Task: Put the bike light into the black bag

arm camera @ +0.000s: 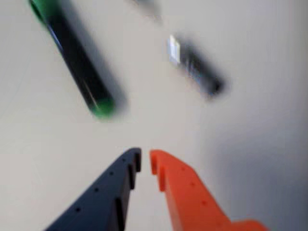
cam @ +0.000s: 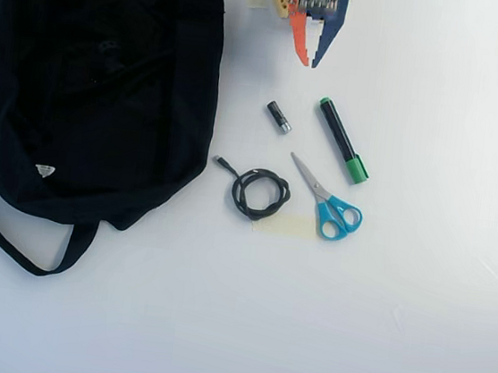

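- Up at the top edge of the overhead view we've got the tool [cam: 309, 65], one orange finger and one dark blue finger, pointing down at the white surface [cam: 304, 337].
- The tool looks pretty much clenched: in the wrist view its tips [arm camera: 145, 161] sit with just a thin slit between them and nothing in it, and it's the same from overhead.
- The black bag [cam: 98, 88] fills the left side of the overhead view, slumped flat, with its strap [cam: 8, 245] looping out at the bottom left and a little white label [cam: 45, 170] near its lower edge. It lies to the left of the tool and isn't touching it.
- The bike light: honestly we can't tell where it is. Nothing lying loose on the surface reads as it, and the bag is too dark for us to pick anything out on it.
- Just below the tool there's a short black cylinder [cam: 279, 116] with a silver end, and right of that a black marker [cam: 342, 140] with green ends. Both show up in the wrist view too, very blurred, above the tips.
- Lower down are a coiled black cable [cam: 260, 193] and blue-handled scissors [cam: 329, 206], near each other but apart.
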Motion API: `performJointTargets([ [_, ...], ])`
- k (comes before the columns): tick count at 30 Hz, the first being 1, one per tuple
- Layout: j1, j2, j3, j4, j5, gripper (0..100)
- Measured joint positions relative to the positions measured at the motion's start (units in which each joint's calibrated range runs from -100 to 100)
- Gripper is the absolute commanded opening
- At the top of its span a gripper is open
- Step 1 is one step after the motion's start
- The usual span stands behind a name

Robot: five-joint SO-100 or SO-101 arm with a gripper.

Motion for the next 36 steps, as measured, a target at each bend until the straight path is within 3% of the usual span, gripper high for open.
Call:
performJointTargets([
  [12,1.4,-0.83,14.78,-5.75,0.29,2],
  [36,1.32,-0.83,15.49,-6.18,0.15,2],
])
